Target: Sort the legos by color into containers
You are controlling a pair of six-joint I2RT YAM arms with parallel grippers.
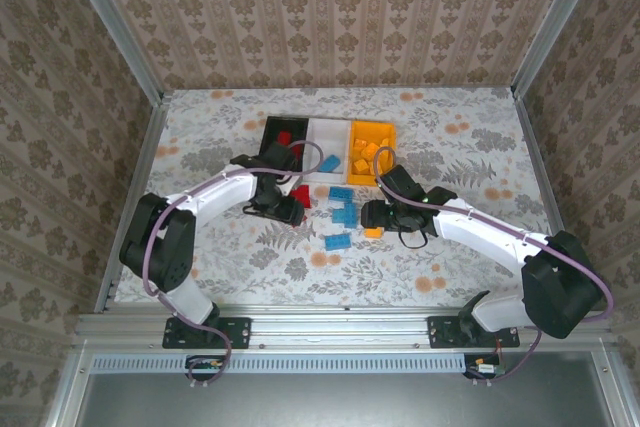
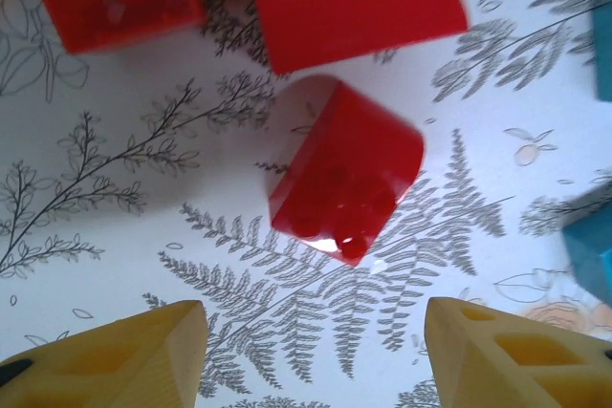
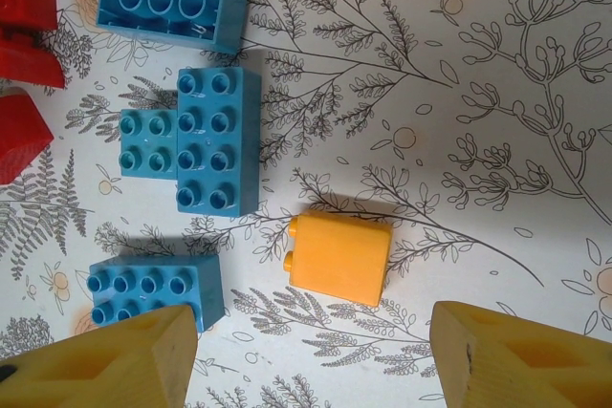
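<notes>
In the left wrist view a red lego (image 2: 346, 174) with a rounded top lies on the table, just ahead of my open left gripper (image 2: 314, 332); nothing is between its fingers. Two more red legos (image 2: 359, 7) lie beyond it. My right gripper (image 3: 311, 332) is also open, and an orange-yellow lego (image 3: 339, 257) lies on its side just ahead of the gap. Light blue legos (image 3: 218, 140) sit to its left. From above, the black container (image 1: 268, 132), white container (image 1: 325, 137) and orange-yellow container (image 1: 385, 127) stand in a row behind both grippers.
A light blue brick (image 3: 153, 289) lies close to the right gripper's left finger. Another blue brick edge (image 2: 593, 255) shows at the right of the left wrist view. The two grippers (image 1: 290, 209) (image 1: 372, 215) face each other across the loose bricks. Patterned walls enclose the table.
</notes>
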